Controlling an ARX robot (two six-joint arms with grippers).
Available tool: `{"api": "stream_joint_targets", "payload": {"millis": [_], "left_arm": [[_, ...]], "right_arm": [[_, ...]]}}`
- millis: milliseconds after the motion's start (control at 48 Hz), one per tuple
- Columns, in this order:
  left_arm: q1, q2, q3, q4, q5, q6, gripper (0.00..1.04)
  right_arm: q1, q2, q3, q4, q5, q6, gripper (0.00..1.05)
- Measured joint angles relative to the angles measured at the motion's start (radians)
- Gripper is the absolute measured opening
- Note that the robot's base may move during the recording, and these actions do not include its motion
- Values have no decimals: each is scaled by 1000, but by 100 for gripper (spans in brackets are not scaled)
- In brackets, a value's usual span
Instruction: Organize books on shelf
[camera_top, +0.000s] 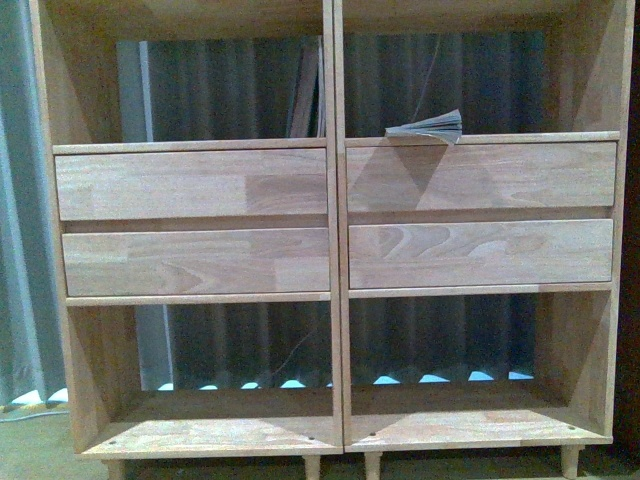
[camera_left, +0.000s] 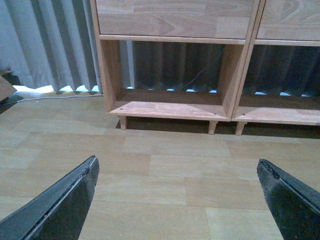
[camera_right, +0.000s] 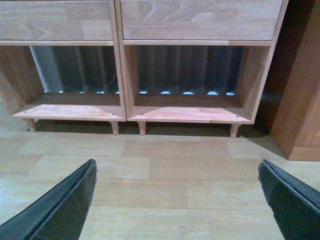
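The light-wood shelf (camera_top: 336, 220) fills the front view, with four plank-fronted drawers across its middle. A few thin books (camera_top: 306, 95) stand leaning against the centre divider in the upper left compartment. A floppy pale booklet (camera_top: 428, 127) lies at the front edge of the upper right compartment. Neither arm shows in the front view. My left gripper (camera_left: 177, 167) is open and empty above the wooden floor, facing the shelf's lower left compartment (camera_left: 170, 75). My right gripper (camera_right: 177, 167) is open and empty above the floor, facing the lower compartments (camera_right: 187, 75).
Both lower compartments hold nothing. Grey curtains (camera_top: 20, 200) hang behind and to the left of the shelf. A dark wooden piece of furniture (camera_right: 302, 100) stands close to the shelf's right side. The shelf stands on short legs (camera_left: 212, 127) on plank flooring.
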Motion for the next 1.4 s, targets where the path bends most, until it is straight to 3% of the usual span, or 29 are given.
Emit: {"api": "stream_joint_targets", "payload": {"millis": [1396], "left_arm": [[0, 0, 0, 0, 0, 0, 97]], "right_arm": [[0, -1, 0, 0, 0, 0, 98]]}}
